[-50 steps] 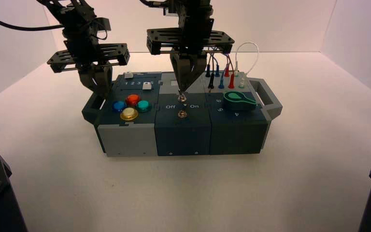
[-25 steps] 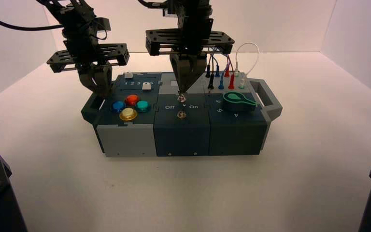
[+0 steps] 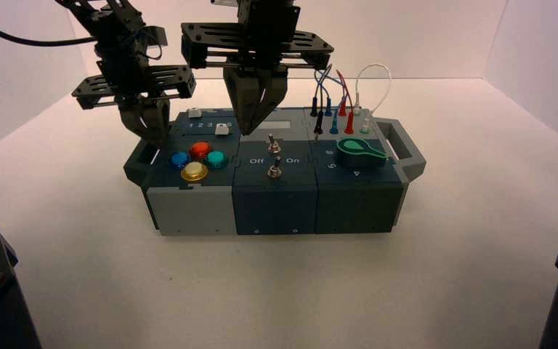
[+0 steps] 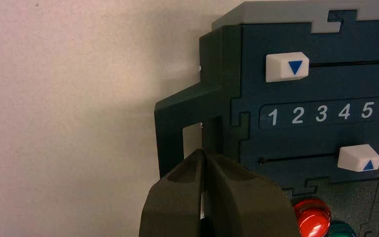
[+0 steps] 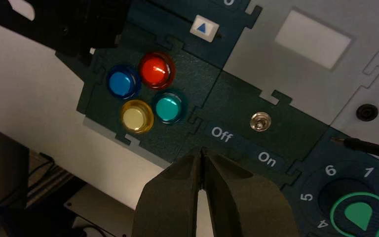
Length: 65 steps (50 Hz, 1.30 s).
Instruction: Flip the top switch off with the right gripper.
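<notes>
Overhead:
Surface: white tabletop (image 3: 479, 240), white walls behind.
Box (image 3: 272, 196): centre.
Top switch (image 3: 271, 144): mid panel, by pale plate.
Right gripper (image 3: 251, 131): clenched, raised left of switch.
Left gripper (image 3: 151, 138): clenched, over box's left handle.

The right claw (image 5: 202, 163) hides the lower toggle in its wrist view; green knob (image 5: 362, 215) cut off at the edge.

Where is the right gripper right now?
In the high view, the right gripper hangs over the box's back middle, just left of the top switch and beside the pale plate, not touching the lever.
</notes>
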Tool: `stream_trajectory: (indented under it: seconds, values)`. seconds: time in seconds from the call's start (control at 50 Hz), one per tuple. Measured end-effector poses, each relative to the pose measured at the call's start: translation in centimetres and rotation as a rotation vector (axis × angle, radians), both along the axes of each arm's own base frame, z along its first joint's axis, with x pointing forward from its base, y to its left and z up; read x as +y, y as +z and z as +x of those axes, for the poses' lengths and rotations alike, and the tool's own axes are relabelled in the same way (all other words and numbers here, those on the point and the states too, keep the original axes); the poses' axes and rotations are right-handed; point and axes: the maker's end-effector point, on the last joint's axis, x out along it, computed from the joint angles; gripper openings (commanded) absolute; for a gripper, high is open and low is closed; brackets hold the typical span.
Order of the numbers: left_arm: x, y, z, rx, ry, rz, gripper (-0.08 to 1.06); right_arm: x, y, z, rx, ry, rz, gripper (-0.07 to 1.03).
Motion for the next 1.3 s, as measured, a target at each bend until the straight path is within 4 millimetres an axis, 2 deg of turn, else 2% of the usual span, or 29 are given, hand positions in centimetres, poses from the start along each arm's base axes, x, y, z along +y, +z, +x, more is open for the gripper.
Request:
stream_trajectory:
  seconds: [0.56, 0.8, 1.08, 1.3]
  values:
    - [0.0, 0.0, 0.0, 0.001, -0.002, 0.001, -0.03, -2.0, -0.4, 1.6, -0.064, 0.006, -0.077, -0.02]
    - [0.0, 0.0, 0.0, 0.0, -0.002, 0.0, -0.03, -4.0, -0.6, 2.3, -0.088, -0.011, -0.184, -0.02]
    - [0.0, 0.0, 0.0, 0.0, 0.0, 0.0, -0.03, -4.4, -0.6, 2.5, -0.098, -0.015, -0.204, -0.02]
    - [0.0, 0.0, 0.0, 0.0, -0.001, 0.001, -0.03, -4.2, -2.3, 2.6, -0.083, -0.014, -0.219, -0.02]
